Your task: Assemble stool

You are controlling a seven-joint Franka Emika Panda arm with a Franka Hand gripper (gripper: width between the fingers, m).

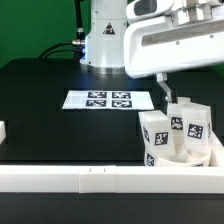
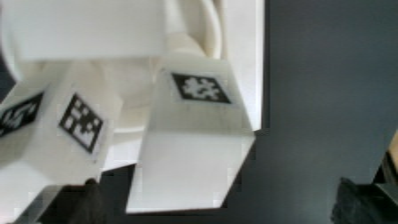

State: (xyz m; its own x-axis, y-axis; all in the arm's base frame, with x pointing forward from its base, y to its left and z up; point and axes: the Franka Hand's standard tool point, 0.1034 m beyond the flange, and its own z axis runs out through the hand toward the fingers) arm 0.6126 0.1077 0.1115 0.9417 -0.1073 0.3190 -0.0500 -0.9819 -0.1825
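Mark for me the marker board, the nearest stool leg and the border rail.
marker board [image 1: 98, 100]: exterior view, centre of the sheet.
stool leg [image 1: 157, 134]: exterior view, tagged upper face.
border rail [image 1: 70, 178]: exterior view, front face.

1. One seat, round and white, of which only a part shows in the exterior view
2. Three legs in the exterior view, white blocks with tags: one toward that view's left, one in the middle, one toward its right
3. One marker board, with four tags as far as can be counted
4. One long white rail
5. One robot arm
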